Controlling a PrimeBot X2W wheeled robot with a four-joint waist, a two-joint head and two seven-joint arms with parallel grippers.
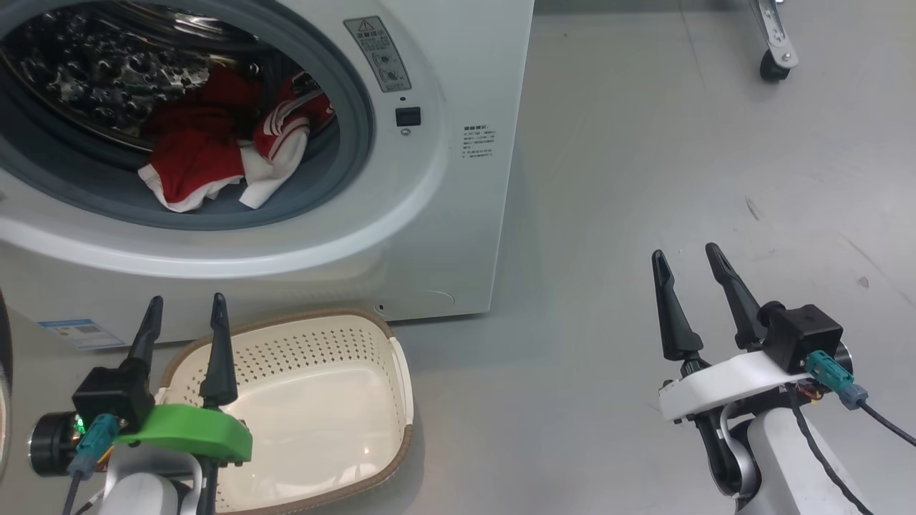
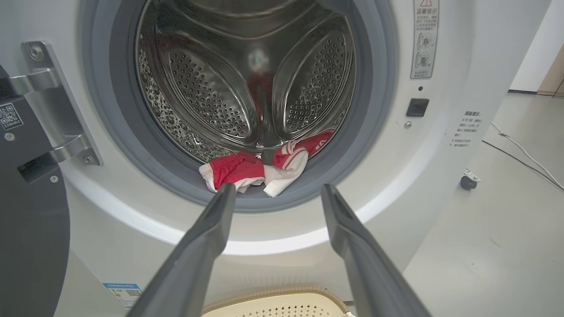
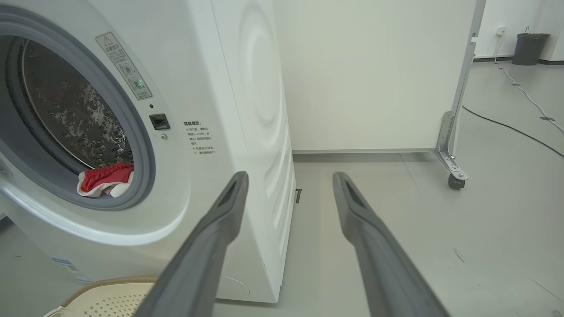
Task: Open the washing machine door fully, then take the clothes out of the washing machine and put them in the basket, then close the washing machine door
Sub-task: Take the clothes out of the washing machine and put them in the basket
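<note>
The left hand (image 1: 187, 300) and right hand (image 1: 685, 252) are held released, grasping nothing; the basket (image 1: 322, 313) is set on the floor (image 1: 644, 179) before the washing machine (image 1: 444, 207), whose door (image 2: 31, 229) is swung open; red clothes (image 1: 197, 154) are seen lying at the drum mouth (image 1: 351, 164).

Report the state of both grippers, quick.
Left gripper: open, holding nothing.
Right gripper: open, holding nothing.
</note>
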